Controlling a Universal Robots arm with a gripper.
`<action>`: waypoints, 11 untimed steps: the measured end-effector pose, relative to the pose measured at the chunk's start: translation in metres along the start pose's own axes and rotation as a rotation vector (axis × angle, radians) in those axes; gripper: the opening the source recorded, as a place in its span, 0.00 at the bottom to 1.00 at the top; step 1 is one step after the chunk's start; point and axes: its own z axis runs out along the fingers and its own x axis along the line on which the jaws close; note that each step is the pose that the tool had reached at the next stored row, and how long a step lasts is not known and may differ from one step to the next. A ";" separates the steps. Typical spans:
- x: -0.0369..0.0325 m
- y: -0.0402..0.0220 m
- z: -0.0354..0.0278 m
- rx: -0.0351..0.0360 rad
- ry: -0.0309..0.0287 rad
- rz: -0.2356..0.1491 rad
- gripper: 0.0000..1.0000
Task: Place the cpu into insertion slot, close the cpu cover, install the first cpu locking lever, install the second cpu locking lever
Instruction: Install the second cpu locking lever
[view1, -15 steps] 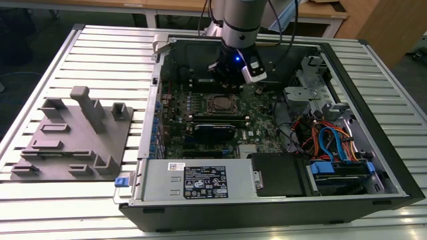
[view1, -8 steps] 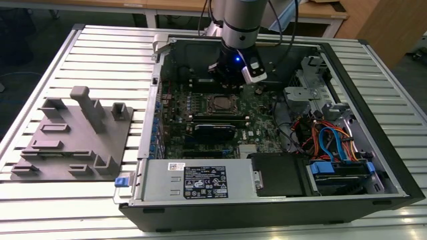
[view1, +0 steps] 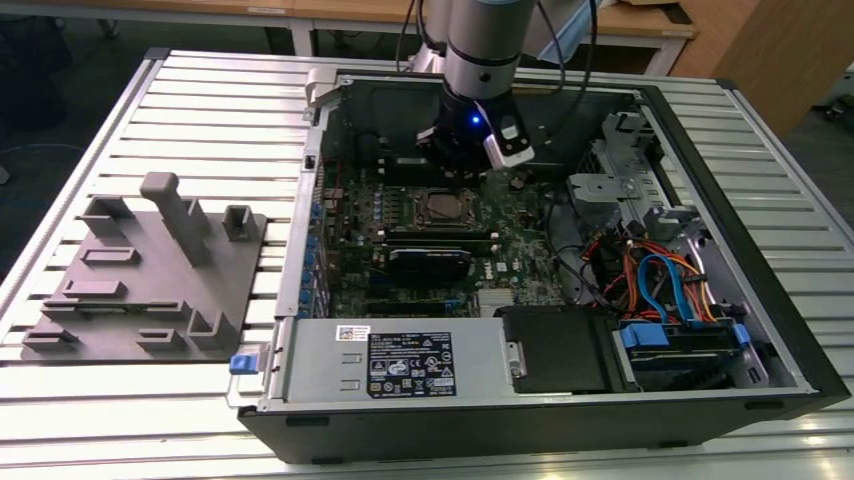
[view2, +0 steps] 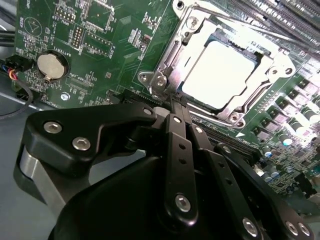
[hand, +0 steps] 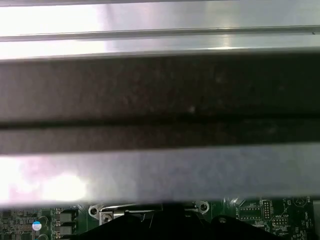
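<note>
Hovered low over the green board, gripper (view2: 176, 111) with jaws pressed together on nothing, tips just beside the insertion slot (view2: 167, 55) rim at its 7 o'clock corner, likely to work a lever. Lay seated already, the cpu (view2: 217, 75), framed by the cpu cover (view2: 250, 95).

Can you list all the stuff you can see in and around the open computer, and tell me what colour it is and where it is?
cpu: one, silver-grey, sitting in the insertion slot.
insertion slot: one, silver rim, on the green circuit board.
cpu cover: one, silver frame, down around the cpu.
circuit board: one, green, floor of the case.
coin battery: one, silver, on the board.
computer case: one, black, open, on the slatted table.
power supply box: one, grey, front of the case.
cables: several, blue and orange, exterior view's right.
grey fixture tray: one, exterior view's left.
claw: one, black, fingers together, beside the slot's corner.
</note>
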 end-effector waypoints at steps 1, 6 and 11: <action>0.0000 -0.0008 -0.0001 0.0000 0.0000 0.000 0.10; -0.0001 -0.0014 -0.0024 0.0000 0.0000 0.000 0.10; -0.0001 -0.0012 -0.0061 -0.0001 -0.0001 0.000 0.10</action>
